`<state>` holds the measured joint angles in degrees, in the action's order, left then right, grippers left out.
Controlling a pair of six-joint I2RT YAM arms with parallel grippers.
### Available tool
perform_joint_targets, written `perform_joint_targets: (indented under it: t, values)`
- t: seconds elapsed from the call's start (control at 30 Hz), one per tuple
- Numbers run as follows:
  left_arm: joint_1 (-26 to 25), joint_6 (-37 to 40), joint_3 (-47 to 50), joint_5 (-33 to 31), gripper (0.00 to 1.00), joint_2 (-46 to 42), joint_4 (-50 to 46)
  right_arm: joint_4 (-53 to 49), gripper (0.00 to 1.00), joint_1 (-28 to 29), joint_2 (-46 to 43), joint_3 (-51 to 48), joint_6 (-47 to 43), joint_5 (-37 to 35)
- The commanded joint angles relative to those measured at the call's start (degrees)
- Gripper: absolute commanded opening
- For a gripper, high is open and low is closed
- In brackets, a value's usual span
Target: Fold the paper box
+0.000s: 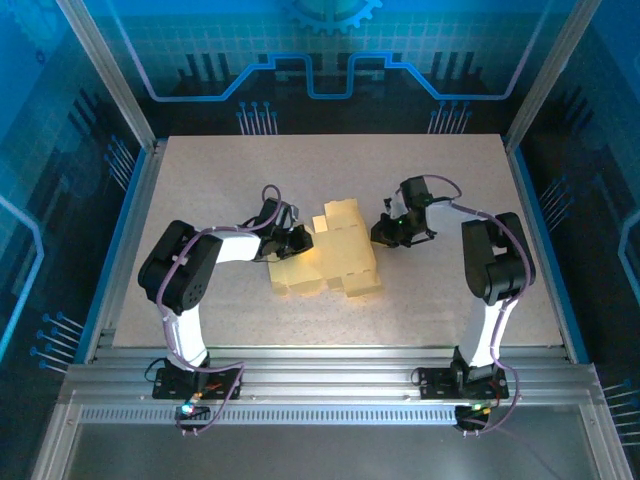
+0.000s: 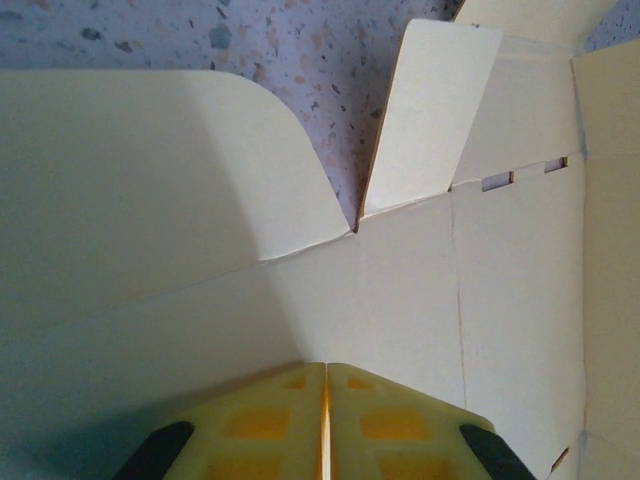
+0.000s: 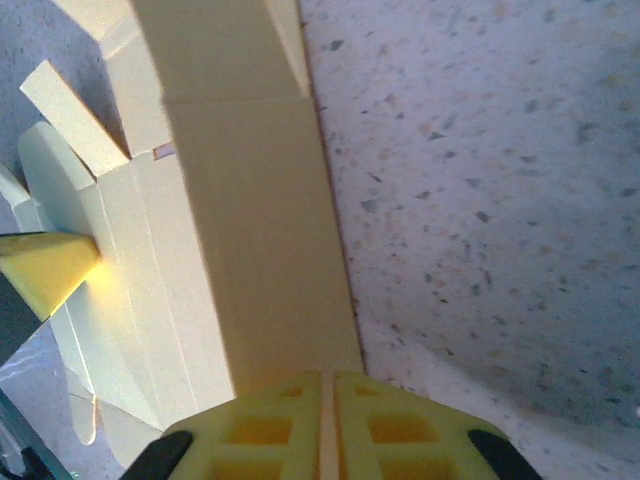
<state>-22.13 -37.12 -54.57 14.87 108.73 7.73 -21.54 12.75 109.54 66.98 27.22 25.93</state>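
A: Where are we seeing the box (image 1: 335, 255)?
B: We're seeing it lying mid-table (image 1: 200, 180), partly folded, with some flaps standing up, between the two grippers.
A: Left gripper (image 1: 296, 240)?
B: We're reading its jaws as pressed together, tip sitting on the card's left side.
A: Right gripper (image 1: 386, 232)?
B: Jaws together too, sitting at the end of a raised panel on the right side. We're not managing to tell whether card is pinched between them.
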Motion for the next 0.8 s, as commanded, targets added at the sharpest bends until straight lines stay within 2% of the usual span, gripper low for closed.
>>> perform_joint_targets:
  t: [0.0,0.3,0.63,0.77]
  values:
    - [0.5,1.5,0.6,-2.0,0.11,3.4,-7.4,-2.4,0.06,1.8,1.4,1.8,-1.7,-0.9]
    - [0.5,1.2,0.3,-1.4,0.11,4.2,-7.1,-8.1,0.04,7.7,5.2,5.4,-3.4,-8.1]
    - [0.6,1.3,0.0,-1.1,0.11,4.7,-6.9,-12.7,0.04,11.4,9.4,8.2,-2.9,-15.2]
    - [0.5,1.2,-0.3,-0.8,0.11,5.0,-6.8,-13.7,0.04,12.2,10.1,9.1,-3.5,-15.6]
